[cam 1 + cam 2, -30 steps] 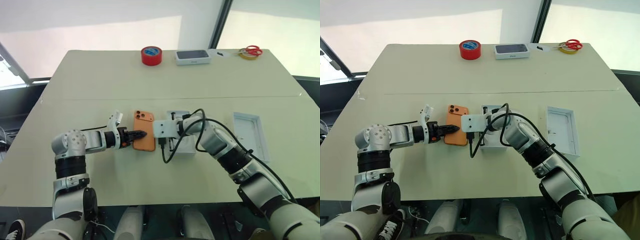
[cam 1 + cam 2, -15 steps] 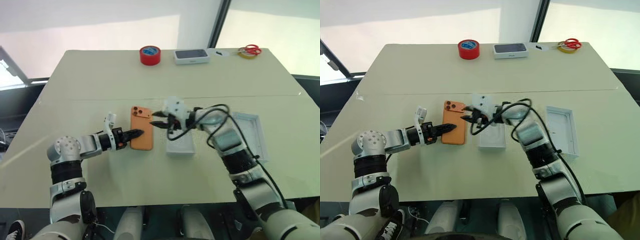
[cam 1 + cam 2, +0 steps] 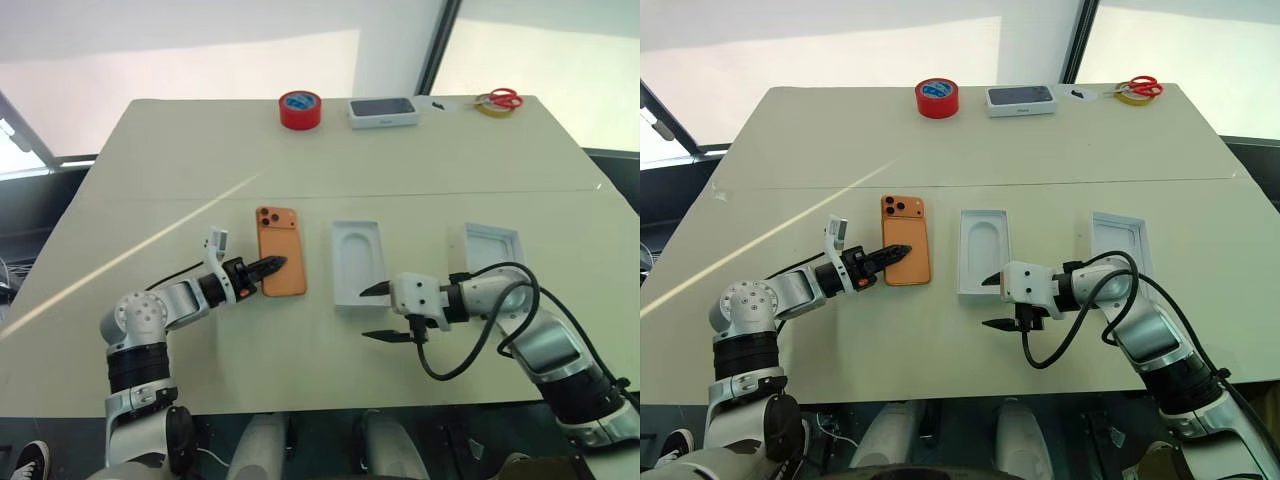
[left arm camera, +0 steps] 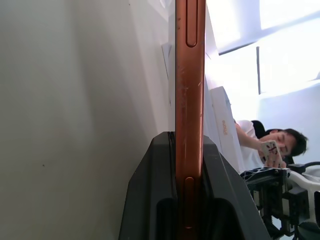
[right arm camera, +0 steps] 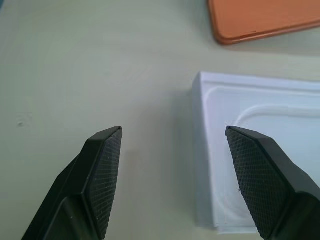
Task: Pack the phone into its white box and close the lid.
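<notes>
The orange phone (image 3: 280, 264) is held back-up just above the beige table (image 3: 200, 170), its lens cluster at the far corner; it is flat with rounded corners and a matte back. The left gripper (image 3: 273, 265) is clamped on the phone's near left edge: in the left wrist view its two black fingers (image 4: 150, 200) press either side of the thin copper-coloured metal rim (image 4: 190, 100).

Just right of the phone sits a white moulded insert (image 3: 358, 262) with a smooth rounded recess, now uncovered. A second ago the right arm lay across it with its jaws shut; it has since pulled back toward the near edge of the table. The right gripper (image 3: 383, 313) now hangs spread wide and empty just off the insert's near end, its cross-hatched black pads (image 5: 107, 165) well apart.

Farther right, a shallow white tray (image 3: 491, 247) lies partly behind the right arm and its looping black cable (image 3: 470, 345).

Along the far edge are a red tape roll (image 3: 301, 109), a closed white box with a dark top (image 3: 384, 112) and red-handled scissors (image 3: 500, 101).
</notes>
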`<state>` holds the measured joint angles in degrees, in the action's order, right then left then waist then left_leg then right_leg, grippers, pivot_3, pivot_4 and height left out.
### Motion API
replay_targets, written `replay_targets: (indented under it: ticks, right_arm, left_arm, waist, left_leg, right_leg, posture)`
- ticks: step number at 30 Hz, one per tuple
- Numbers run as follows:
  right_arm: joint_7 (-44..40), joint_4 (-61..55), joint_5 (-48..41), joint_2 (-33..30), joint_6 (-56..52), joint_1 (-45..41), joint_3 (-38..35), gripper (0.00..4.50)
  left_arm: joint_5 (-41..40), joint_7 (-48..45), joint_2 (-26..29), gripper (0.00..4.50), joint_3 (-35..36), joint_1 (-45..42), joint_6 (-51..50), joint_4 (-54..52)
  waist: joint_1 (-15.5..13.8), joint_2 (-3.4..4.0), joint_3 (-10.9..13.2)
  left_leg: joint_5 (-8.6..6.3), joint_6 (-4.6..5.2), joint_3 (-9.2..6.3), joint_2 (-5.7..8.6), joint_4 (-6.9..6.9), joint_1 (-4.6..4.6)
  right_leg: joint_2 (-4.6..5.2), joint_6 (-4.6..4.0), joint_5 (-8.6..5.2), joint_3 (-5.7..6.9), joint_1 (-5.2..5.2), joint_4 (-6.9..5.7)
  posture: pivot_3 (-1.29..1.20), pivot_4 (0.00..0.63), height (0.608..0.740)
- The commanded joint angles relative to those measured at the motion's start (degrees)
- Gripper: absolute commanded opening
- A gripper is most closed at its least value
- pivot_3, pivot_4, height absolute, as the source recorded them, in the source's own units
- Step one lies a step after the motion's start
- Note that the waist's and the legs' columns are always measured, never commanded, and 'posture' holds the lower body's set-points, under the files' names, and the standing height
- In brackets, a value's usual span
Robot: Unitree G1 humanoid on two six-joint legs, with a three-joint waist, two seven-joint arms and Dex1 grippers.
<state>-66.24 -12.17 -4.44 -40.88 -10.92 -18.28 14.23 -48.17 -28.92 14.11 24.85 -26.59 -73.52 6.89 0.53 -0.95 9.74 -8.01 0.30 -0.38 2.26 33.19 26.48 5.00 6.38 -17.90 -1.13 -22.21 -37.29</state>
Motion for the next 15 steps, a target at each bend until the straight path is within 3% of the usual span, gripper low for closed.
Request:
replay_targets:
  ticks: [1, 4, 9, 15]
  right_arm:
    - [2.24, -0.74, 0.62, 0.82, 1.01, 0.05, -0.19, 3.44]
    - [3.06, 0.65, 2.75, 0.36, 3.03, 0.45, 1.06, 2.65]
    - [3.64, 2.1, 3.97, 0.4, 4.17, 0.27, 1.67, 0.15]
    - [4.49, 1.06, 1.97, 3.6, 0.72, -2.6, 1.68, 0.06]
  left_arm:
    - [-2.73, 1.55, -0.44, 0.0, 0.92, -1.96, 0.05, -2.84]
    - [-3.59, 2.69, -0.61, 0.0, 1.03, -2.64, -0.42, -3.64]
    - [-5.07, 4.68, -0.67, 0.0, 1.16, -3.1, -1.82, -4.78]
    - [-7.9, 9.04, -2.04, 0.0, 4.24, -7.21, -2.26, -3.16]
  waist:
    - [-0.16, -0.01, 0.0]
    - [-0.42, -0.02, 0.01]
    - [-0.85, -0.02, 0.01]
    - [-1.08, -0.04, 0.02]
  left_leg:
    - [-0.02, 0.03, 0.0, 0.0, 0.0, 0.01]
    - [-0.02, 0.04, 0.0, 0.0, 0.03, 0.02]
    - [-0.02, 0.04, 0.0, 0.0, 0.04, 0.01]
    - [-0.02, 0.04, -0.01, 0.0, 0.12, -0.01]
  right_leg:
    - [0.0, 0.09, 0.05, 0.0, 0.0, 0.04]
    - [0.0, 0.14, 0.08, 0.03, 0.0, 0.05]
    - [-0.01, 0.14, 0.08, 0.03, 0.04, 0.02]
    - [-0.03, 0.14, 0.08, 0.06, 0.08, -0.02]
  posture:
    - [0.0, 0.15, 0.738]
    - [0.0, 0.15, 0.738]
    - [0.0, 0.15, 0.738]
    - [0.0, 0.15, 0.738]
